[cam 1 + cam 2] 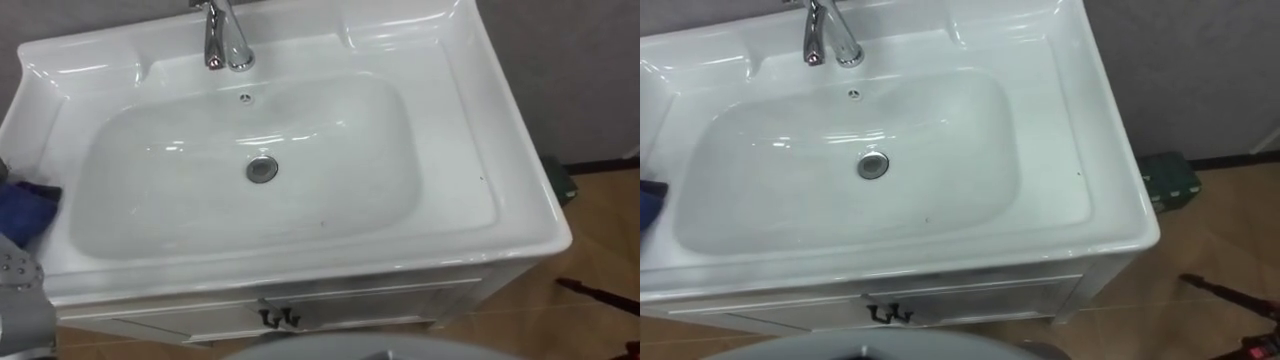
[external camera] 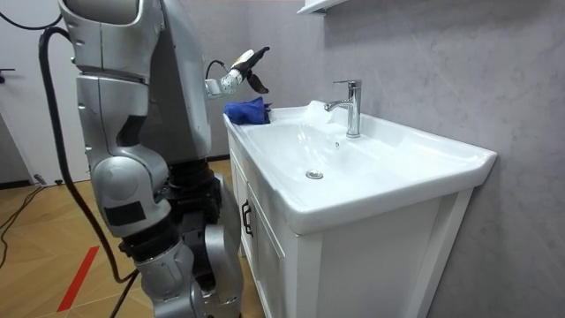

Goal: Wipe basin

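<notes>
One crumpled blue cloth on glossy white basin rim, left hand open above.

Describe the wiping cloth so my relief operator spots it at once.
Start at the white basin, with the chrome tap at its back. On its rim at the robot's left lies a crumpled blue cloth, the one soft, dark thing on the glossy white.

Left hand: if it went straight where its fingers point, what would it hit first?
Probably the grey wall behind the basin; the left hand points up over the blue cloth, though depth is unclear.
</notes>
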You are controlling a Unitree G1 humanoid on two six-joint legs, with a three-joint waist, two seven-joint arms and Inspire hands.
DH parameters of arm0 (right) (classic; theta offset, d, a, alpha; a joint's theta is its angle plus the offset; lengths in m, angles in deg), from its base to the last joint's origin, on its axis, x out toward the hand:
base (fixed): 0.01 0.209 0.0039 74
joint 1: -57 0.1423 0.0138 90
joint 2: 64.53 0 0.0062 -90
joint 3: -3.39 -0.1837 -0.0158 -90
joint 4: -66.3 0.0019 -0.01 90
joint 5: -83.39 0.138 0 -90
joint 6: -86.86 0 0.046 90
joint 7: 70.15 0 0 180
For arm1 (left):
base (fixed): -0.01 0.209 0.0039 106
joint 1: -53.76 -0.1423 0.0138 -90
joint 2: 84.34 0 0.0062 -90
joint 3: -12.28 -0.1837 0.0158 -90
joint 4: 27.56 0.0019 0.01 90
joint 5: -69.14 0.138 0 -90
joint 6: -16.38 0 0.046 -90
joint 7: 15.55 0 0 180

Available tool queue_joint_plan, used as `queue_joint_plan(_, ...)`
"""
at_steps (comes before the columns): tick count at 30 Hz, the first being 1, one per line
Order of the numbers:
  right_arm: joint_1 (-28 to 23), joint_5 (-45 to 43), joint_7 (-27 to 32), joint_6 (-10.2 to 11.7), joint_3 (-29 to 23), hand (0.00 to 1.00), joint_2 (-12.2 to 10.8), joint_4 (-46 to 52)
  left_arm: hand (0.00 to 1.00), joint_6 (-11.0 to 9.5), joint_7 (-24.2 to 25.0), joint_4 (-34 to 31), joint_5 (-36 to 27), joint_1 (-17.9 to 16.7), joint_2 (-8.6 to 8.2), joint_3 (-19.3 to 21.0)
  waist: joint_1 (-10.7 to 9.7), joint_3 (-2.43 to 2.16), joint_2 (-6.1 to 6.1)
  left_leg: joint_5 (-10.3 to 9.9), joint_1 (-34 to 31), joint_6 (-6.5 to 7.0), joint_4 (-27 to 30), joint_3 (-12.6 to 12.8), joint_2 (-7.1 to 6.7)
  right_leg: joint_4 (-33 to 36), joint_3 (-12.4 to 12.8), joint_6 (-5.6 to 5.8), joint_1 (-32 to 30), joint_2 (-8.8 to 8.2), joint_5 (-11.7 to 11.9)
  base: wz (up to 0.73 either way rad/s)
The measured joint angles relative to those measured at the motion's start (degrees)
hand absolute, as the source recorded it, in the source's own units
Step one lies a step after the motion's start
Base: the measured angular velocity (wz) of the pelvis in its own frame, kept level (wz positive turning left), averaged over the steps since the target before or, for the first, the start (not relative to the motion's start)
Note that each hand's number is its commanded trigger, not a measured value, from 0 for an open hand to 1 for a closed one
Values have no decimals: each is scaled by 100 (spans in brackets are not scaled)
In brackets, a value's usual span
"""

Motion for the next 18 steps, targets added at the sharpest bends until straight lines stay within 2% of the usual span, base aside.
queue_joint_plan(6,8,105,17,0,29,0,-1,-14,0,-10,-37,0,-220,145,0,1,19,0,-21,0,-77,1,78,22,6,9,-2,0,-37,-4,0,0)
queue_joint_plan(11,-14,143,66,-7,167,0,-19,-25,0,-136,-223,-1,-257,308,3,16,129,-20,-45,-1,-76,1,81,36,4,9,28,2,-45,-8,-1,-2)
queue_joint_plan(12,-18,129,108,-8,165,0,-23,-20,0,-145,-306,-1,-257,344,31,37,151,-36,-19,0,-75,1,66,36,3,7,26,2,-45,-9,-1,0)
queue_joint_plan(14,-61,90,176,-10,162,0,-30,-25,0,-165,-419,-1,-253,353,160,83,174,-39,-27,0,-64,1,35,37,-1,8,19,2,-48,-9,-1,0)
queue_joint_plan(18,-83,62,251,-18,106,0,-28,5,0,-209,-705,63,-264,263,319,612,225,-50,-21,1,-4,0,-106,50,-3,12,91,2,-93,7,-1,-9)
